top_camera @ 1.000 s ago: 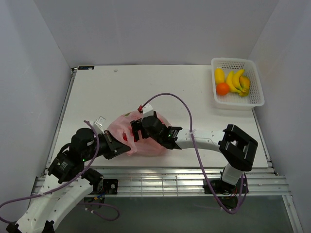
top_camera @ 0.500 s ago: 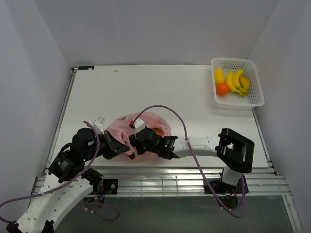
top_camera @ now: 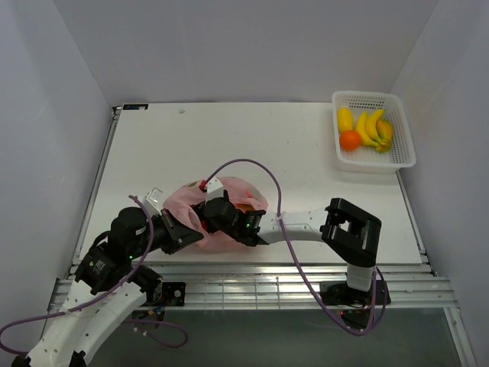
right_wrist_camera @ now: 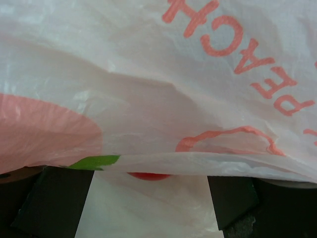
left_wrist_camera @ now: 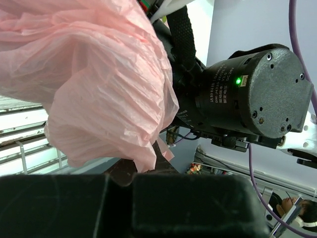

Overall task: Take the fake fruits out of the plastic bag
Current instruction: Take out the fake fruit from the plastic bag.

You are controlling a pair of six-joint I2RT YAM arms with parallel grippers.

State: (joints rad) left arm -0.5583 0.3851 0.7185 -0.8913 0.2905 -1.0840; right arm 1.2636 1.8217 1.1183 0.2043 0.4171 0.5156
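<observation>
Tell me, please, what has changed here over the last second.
The right pincer, open, pushed left and nearer, deeper into the plastic bag, its arm following. The left pincer stayed shut on the bag's edge, and the white basket with its fruits did not move.

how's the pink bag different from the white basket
The pink bag is soft, crinkled translucent film; the white basket is a rigid perforated tray. The bag lies slumped toward the front, the basket sits square in the far right corner. The bag mostly hides its contents; the basket shows bananas and an orange openly. Both look plastic.
</observation>
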